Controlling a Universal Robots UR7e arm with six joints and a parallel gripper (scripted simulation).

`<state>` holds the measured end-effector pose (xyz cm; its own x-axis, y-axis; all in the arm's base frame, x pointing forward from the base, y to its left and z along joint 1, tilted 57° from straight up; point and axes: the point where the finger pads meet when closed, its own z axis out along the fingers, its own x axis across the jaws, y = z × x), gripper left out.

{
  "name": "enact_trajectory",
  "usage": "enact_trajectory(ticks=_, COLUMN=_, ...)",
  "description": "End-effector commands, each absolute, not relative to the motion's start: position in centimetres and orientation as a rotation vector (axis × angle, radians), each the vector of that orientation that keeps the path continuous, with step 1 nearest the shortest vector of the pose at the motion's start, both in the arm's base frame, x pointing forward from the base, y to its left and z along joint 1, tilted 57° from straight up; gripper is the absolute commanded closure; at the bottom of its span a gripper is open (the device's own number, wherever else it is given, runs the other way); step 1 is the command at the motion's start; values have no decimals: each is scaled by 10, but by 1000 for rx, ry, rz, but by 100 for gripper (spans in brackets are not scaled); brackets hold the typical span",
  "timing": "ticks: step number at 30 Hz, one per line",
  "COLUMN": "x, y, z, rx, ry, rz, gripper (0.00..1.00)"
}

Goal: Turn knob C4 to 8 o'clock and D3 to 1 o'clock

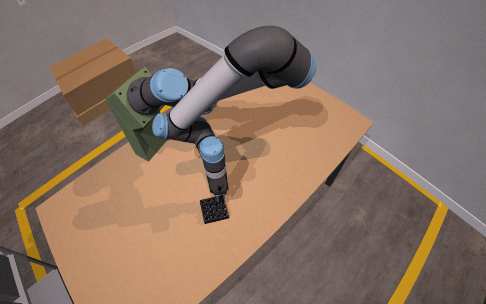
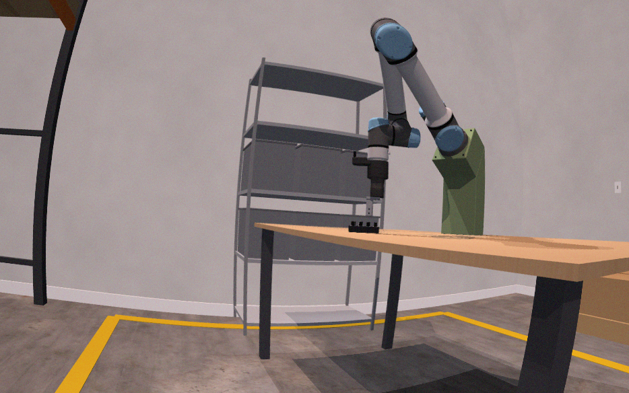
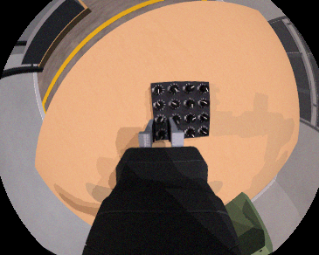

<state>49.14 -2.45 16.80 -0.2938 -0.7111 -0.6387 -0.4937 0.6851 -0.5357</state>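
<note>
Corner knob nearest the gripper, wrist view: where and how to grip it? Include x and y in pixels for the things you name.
I'd grip the corner knob (image 3: 162, 134) by opposite sides of its upright body, coming straight down from above. The knob box (image 1: 214, 210) (image 2: 363, 228) (image 3: 182, 109) lies flat with knobs facing up, and neighbouring knobs crowd it, so a sideways approach would likely hit them.

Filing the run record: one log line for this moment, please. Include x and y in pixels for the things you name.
arm: lowered over knob box (image 1: 204, 211) (image 2: 363, 229) (image 3: 180, 110) | fingers: parted, astride an edge knob next to the corner one | box: on table (image 1: 154, 256) (image 2: 453, 249) (image 3: 234, 183) | grip: unconfirmed
</note>
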Motion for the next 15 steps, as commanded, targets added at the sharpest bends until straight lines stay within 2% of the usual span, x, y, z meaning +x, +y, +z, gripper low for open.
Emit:
enact_trajectory(ticks=1, x=499, y=-24, z=166, rx=-932, ry=1954, rz=-303, gripper=54)
enact_trajectory(ticks=15, x=506, y=-23, z=162, rx=-932, ry=1954, rz=-303, gripper=54)
